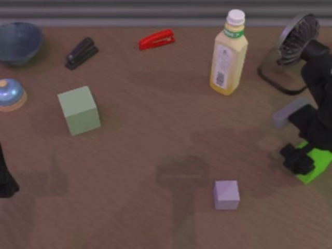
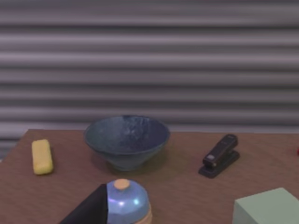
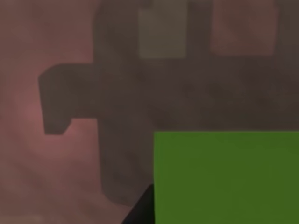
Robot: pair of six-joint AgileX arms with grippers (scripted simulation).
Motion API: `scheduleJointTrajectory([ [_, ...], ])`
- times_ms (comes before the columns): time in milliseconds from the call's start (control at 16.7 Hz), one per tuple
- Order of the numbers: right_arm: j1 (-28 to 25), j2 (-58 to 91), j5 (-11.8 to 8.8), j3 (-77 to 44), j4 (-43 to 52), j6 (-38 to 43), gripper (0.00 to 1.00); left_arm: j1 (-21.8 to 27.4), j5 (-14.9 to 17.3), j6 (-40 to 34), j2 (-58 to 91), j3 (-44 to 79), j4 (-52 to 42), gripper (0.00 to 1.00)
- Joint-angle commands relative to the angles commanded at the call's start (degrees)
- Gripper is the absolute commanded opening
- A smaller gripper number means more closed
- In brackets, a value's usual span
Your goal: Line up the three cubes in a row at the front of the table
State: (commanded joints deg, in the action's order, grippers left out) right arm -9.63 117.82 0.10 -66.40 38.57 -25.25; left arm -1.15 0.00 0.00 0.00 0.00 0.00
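Holding lime cube (image 1: 315,167), seemingly: right end effector (image 1: 297,158)

The right gripper (image 1: 300,158) is seen holding the lime cube (image 1: 316,166); the lavender cube (image 1: 226,194) and sage cube (image 1: 79,110) are set apart.

Right arm (image 1: 316,104) low, left arm (image 1: 6,179) parked.

The right gripper (image 1: 300,160) covers much of the lime-green cube (image 1: 316,167), hiding its fingers' grip. The sage-green cube (image 2: 268,207) is cut off in the left wrist view
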Motion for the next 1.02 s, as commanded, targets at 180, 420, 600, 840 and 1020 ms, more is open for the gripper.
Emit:
scheduleJointTrajectory([
  [180,0.00,0.00,0.00,0.00,0.00,0.00,0.00,0.00,0.00,0.00,0.00,0.00,0.00,1.00],
  [420,0.00,0.00,0.00,0.00,0.00,0.00,0.00,0.00,0.00,0.00,0.00,0.00,0.00,1.00],
  [600,0.04,-1.34,-0.40,-0.34,0.83,0.34,0.00,0.00,0.00,0.00,0.00,0.00,0.00,1.00],
  [840,0.11,-3.23,-0.45,-2.62,5.14,0.47,0.00,0.00,0.00,0.00,0.00,0.00,0.00,1.00],
  [1020,-0.18,-6.44,-0.45,-5.84,12.05,0.31,0.00,0.00,0.00,0.00,0.00,0.00,0.00,1.00],
])
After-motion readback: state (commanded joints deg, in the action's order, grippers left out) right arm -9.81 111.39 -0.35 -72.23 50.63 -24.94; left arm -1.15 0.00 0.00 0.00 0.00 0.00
